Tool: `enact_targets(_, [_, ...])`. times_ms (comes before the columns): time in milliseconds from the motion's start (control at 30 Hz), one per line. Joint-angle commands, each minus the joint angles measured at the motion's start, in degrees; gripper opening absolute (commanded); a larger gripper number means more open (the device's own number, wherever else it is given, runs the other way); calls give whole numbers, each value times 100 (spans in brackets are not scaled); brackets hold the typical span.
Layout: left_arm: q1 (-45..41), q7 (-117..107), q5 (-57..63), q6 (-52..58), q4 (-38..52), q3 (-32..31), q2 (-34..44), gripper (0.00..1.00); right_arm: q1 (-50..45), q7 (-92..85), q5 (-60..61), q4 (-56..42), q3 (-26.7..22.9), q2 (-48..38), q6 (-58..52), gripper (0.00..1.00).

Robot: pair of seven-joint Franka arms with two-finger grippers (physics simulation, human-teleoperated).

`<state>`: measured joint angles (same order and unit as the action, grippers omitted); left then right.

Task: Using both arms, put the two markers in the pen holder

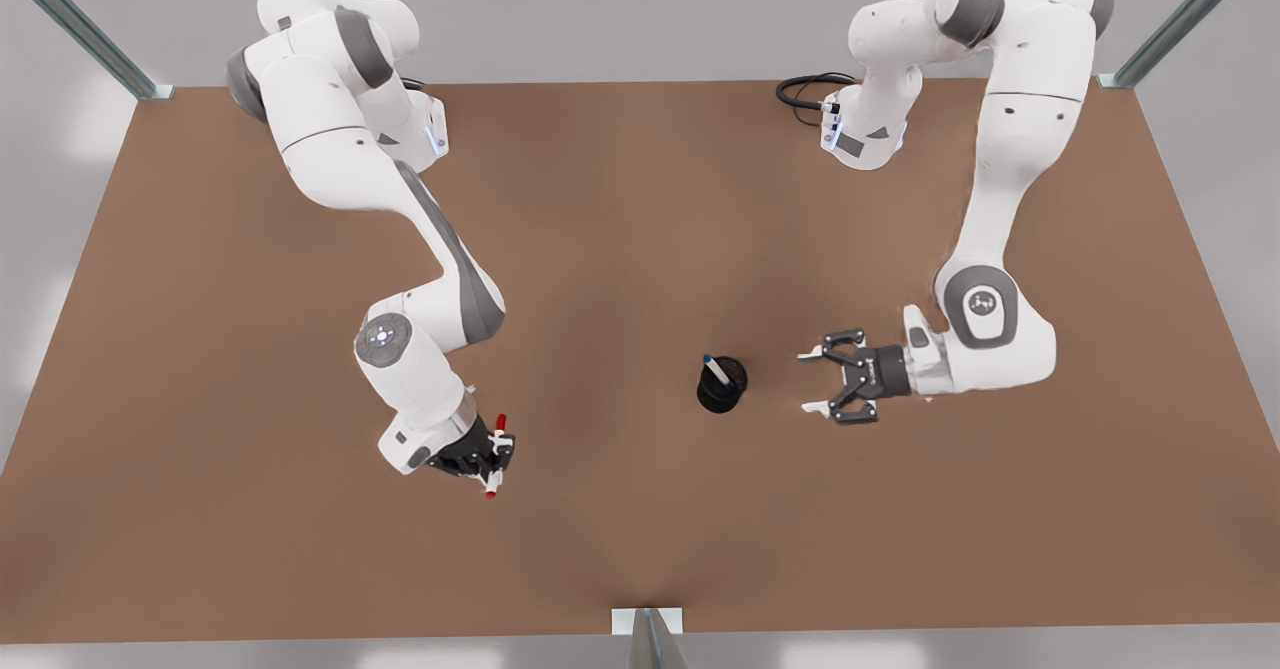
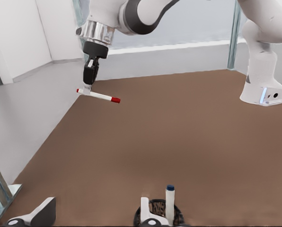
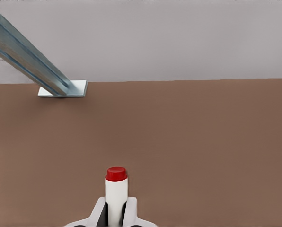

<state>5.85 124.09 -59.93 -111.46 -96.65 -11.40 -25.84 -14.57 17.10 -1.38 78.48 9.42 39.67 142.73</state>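
**Red marker gripped, blue one already in the cup**

Right gripper is clamping the red marker across its white barrel, well off to the front view's left of the pen holder. In its own wrist view the red cap is sticking out past the fingertips.

Left gripper is hanging just beside the pen holder on the front view's right, jaws spread wide and holding nothing. The blue marker is standing tilted inside the cup, and the brown table is lying bare around it.

Risks, as I judge them: the red marker is lying crosswise in the fingers, so lowering it untilted could strike the rim and tip the holder. The idle open gripper is also crowding the approach, inviting a collision.

No readable writing is showing anywhere.
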Motion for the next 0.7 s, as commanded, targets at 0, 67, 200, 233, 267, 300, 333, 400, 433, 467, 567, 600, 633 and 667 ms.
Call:
enact_targets(0, [145,-5633,3380,1038,804,24,88,100,-177,330,-91,-8,104,-12,1150,21])
enact_targets(67, [118,-9463,5595,2514,1930,15,105,100,-564,329,-99,-307,121,-4,1485,21])
enact_targets(200, [162,-12848,6063,2911,2106,15,1089,100,-1407,382,-73,-641,51,49,1986,21])
enact_targets(233, [-545,-12778,6019,2823,1957,767,1326,100,-1557,400,-73,-667,16,49,2039,21])
enact_targets(267, [-901,-12787,6002,2200,1018,1114,1897,100,-1768,444,-73,-869,16,67,2057,21])
enact_targets(300, [-901,-12787,6010,2252,1191,1096,1802,100,-2102,514,-73,-878,-177,67,2197,21])
enact_targets(333, [-857,-12760,6046,2234,1245,1096,1749,100,-2488,690,-73,-878,-485,75,2320,21])
enact_targets(400, [-875,-12769,6028,2190,1254,1105,1635,100,-3288,1076,-64,-1387,-1311,620,2610,21])
enact_targets(433, [-866,-12778,6019,2199,1254,1105,1608,100,-3421,1094,-64,-1959,-1443,1033,2602,21])
enact_targets(467, [-892,-12787,6019,2199,1254,1105,1608,100,-3447,1112,-64,-2188,-1548,1314,2602,21])
enact_targets(567, [-892,-12769,6028,2216,1254,1096,1538,100,-3763,1261,-56,-2355,-1927,1517,2619,21])
enact_targets(600, [-901,-12769,6037,2208,1254,1105,1529,100,-3763,1252,-56,-2355,-1935,1552,2619,21])
enact_targets(633, [-910,-12769,6054,2190,1254,1105,1459,100,-3763,1252,-64,-2364,-1935,1622,2619,21])
enact_targets(667, [-884,-12769,6046,2199,1254,1096,1450,100,-3763,1261,-64,-2364,-1962,1728,2619,21])
